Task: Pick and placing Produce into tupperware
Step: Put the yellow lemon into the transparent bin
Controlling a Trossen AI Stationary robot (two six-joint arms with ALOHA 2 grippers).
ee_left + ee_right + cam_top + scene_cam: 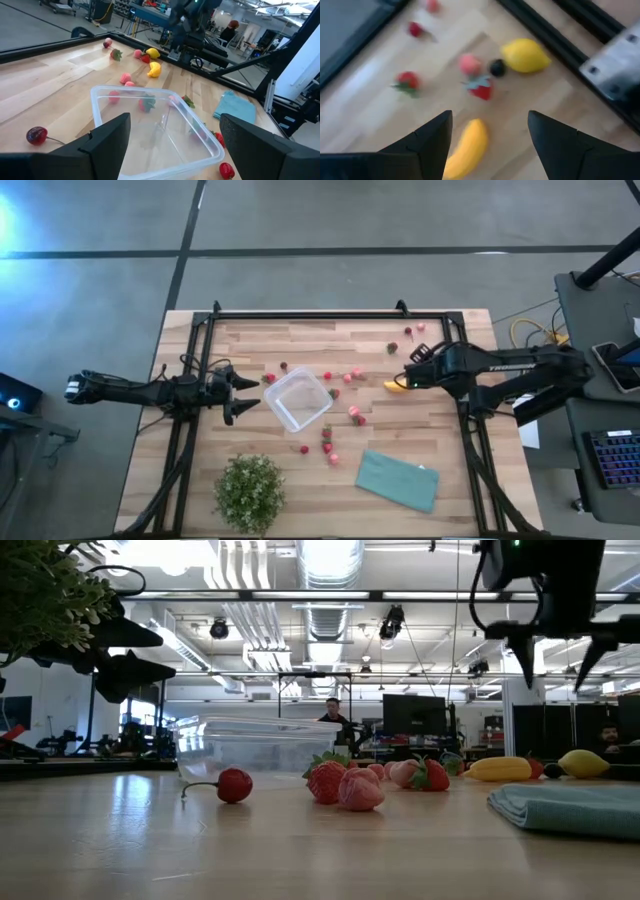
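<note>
Small yellow plastic banana (466, 148) lies just below the right gripper's (490, 131) wide-spread fingers, so descending and closing seems next.

Grey concrete floor (350, 215) crossed by dark seams. Overhead: bright ceiling lights (330, 560), exposed ducting (245, 610). Dark monitor (412, 713) at back (a person (333, 710) beside it).
</note>
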